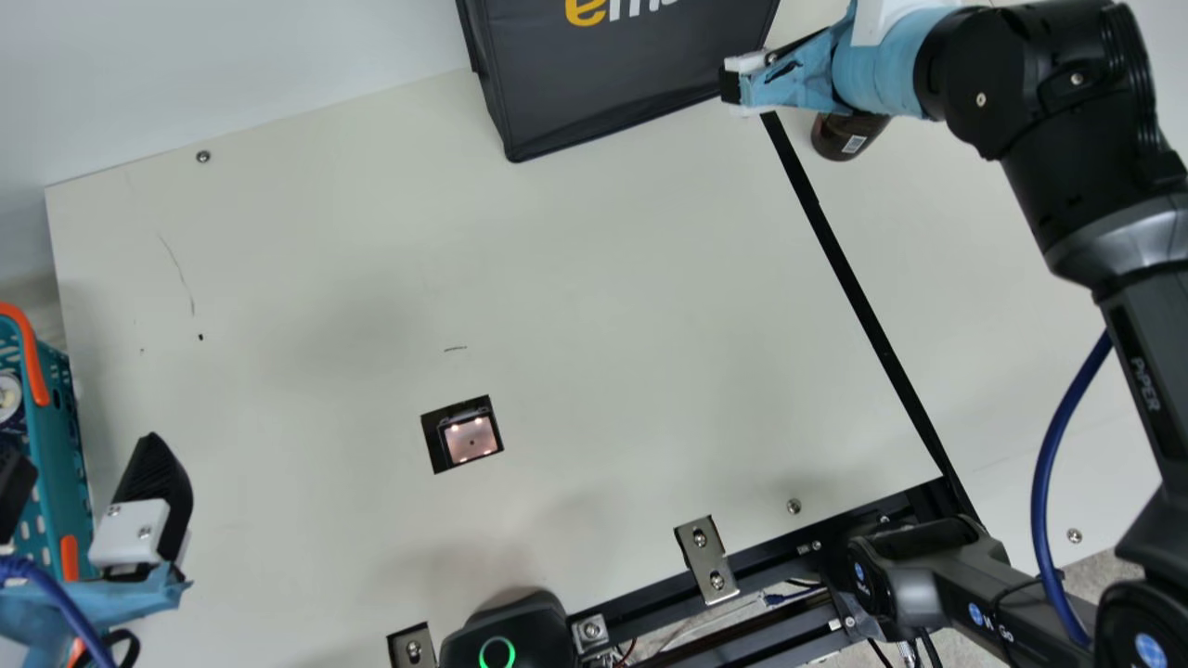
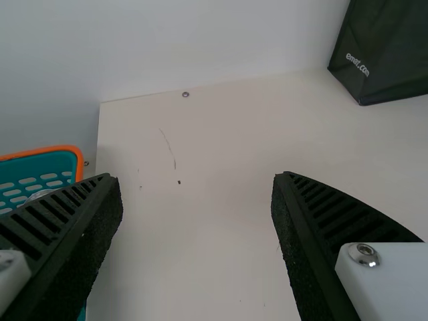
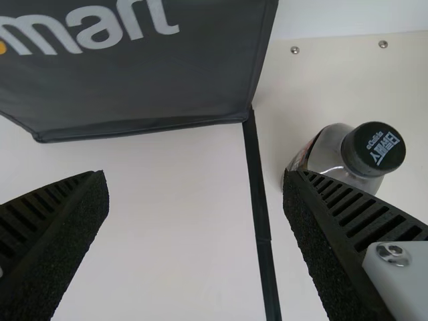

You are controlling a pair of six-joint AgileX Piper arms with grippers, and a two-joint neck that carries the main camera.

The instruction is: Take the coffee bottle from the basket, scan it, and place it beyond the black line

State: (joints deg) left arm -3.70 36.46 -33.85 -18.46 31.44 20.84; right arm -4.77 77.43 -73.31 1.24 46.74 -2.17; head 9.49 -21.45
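One coffee bottle (image 1: 849,137) stands past the black line (image 1: 863,297) in the main view, partly behind the right arm. My right gripper (image 1: 733,85) is over the line's far end, beside the dark bag (image 1: 613,83). On the other side of the line lies the scan window (image 1: 471,438), and well beyond that, farthest from the line, the basket (image 1: 56,445), with something round and pale inside. My left gripper (image 1: 85,482) is beside the basket.

Left wrist view: the fingers are spread wide with nothing between them; the basket's orange rim is near one of them.

Right wrist view: these fingers are wide apart too, holding nothing. The bottle looks upright, capped, wholly across the line and near one finger.

Taking out and placing look done; whether the scan registered I cannot tell. Probably only drawing the right arm clear is left.
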